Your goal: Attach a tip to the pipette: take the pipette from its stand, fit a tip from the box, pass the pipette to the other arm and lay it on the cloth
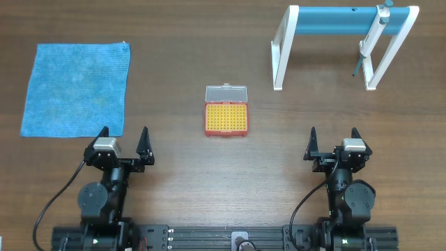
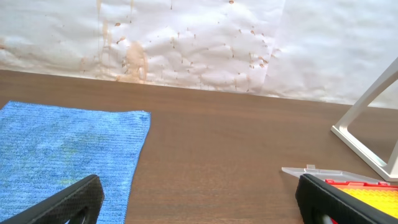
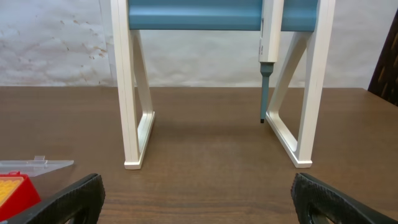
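The white pipette (image 3: 268, 34), teal-nosed, hangs upright on the far-right stand (image 3: 133, 93), nose down; my left fingers (image 2: 73, 200) and right fingers (image 3: 73, 198) gape wide.

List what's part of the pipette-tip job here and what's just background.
Job:
pipette, hanging on its stand
tip box, lid open
blue cloth
left gripper and right gripper, both open

Not the job:
stained white paper backdrop
wooden table
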